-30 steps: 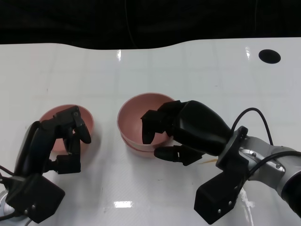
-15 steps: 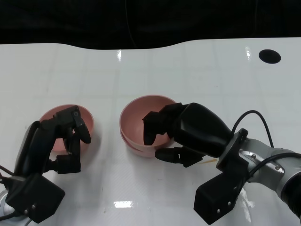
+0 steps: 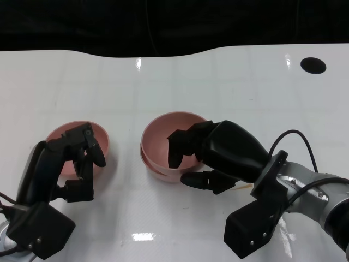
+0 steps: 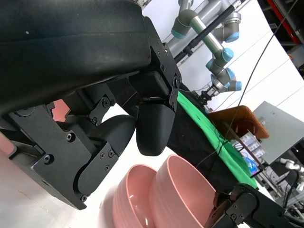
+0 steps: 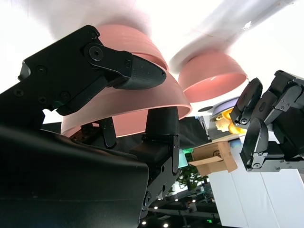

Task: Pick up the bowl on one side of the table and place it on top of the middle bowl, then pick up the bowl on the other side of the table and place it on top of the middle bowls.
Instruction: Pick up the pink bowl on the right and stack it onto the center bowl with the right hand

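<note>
Two pink bowls sit nested at the table's middle. The upper bowl (image 3: 166, 136) tilts inside the lower bowl (image 3: 148, 163), whose rim shows at the near left. My right hand (image 3: 218, 153) grips the upper bowl's right rim, with fingers inside and the thumb under the outer wall. The right wrist view shows that bowl (image 5: 118, 104) between finger and thumb. A third pink bowl (image 3: 68, 136) stands at the left. My left hand (image 3: 71, 164) hovers over its near rim with fingers and thumb closed and nothing held. The left wrist view shows the stacked bowls (image 4: 180, 190) beyond my fingers.
The white table (image 3: 218, 82) ends at a curved far edge, with darkness beyond it. A round black hole (image 3: 312, 65) lies at the far right. A black cable (image 3: 297, 134) loops above my right forearm.
My right hand has shifted the upper bowl slightly to the right, and more of the lower bowl's rim shows. The left hand and left bowl have not moved.
</note>
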You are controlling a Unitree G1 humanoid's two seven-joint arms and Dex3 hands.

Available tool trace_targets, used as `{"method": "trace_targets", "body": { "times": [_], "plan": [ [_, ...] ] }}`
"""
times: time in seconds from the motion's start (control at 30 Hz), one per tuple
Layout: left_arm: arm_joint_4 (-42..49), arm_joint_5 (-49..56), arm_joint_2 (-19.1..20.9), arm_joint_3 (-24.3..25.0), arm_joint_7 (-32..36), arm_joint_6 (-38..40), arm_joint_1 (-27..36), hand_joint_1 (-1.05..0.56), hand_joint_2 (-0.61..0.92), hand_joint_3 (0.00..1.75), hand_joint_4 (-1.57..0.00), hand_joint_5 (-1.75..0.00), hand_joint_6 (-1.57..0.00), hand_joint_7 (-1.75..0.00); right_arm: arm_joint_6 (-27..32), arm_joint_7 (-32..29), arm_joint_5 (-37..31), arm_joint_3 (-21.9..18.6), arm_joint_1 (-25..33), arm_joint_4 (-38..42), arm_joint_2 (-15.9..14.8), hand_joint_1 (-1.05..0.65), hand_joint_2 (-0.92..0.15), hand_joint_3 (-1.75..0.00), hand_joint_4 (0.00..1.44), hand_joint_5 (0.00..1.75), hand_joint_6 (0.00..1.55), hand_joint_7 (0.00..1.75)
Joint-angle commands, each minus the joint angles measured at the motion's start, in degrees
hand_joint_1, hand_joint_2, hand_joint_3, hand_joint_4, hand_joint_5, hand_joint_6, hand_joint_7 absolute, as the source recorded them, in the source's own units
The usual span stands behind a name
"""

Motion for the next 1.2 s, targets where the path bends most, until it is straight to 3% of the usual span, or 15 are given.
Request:
{"method": "trace_targets", "body": {
  "times": [0.03, 1.2],
  "plan": [
    [-0.2, 0.4, 1.0, 0.4, 0.8, 0.0, 0.6, -0.16, 0.35, 1.7, -1.06, -1.75, -0.76, -1.75, -0.3, 0.0, 0.8, -0.1, -1.4, 0.6, -0.2, -0.32, -0.83, -0.91, 0.85, 1.75, 0.53, 1.75],
    [-1.1, 0.0, 0.5, 0.5, 0.8, 0.6, 1.0, -0.15, 0.33, 1.71, -1.06, -1.75, -0.76, -1.75, 0.6, -1.5, 0.0, 1.8, -3.1, 3.0, 0.9, -0.31, -0.83, -0.86, 0.9, 1.75, 0.55, 1.75]
  ]
}}
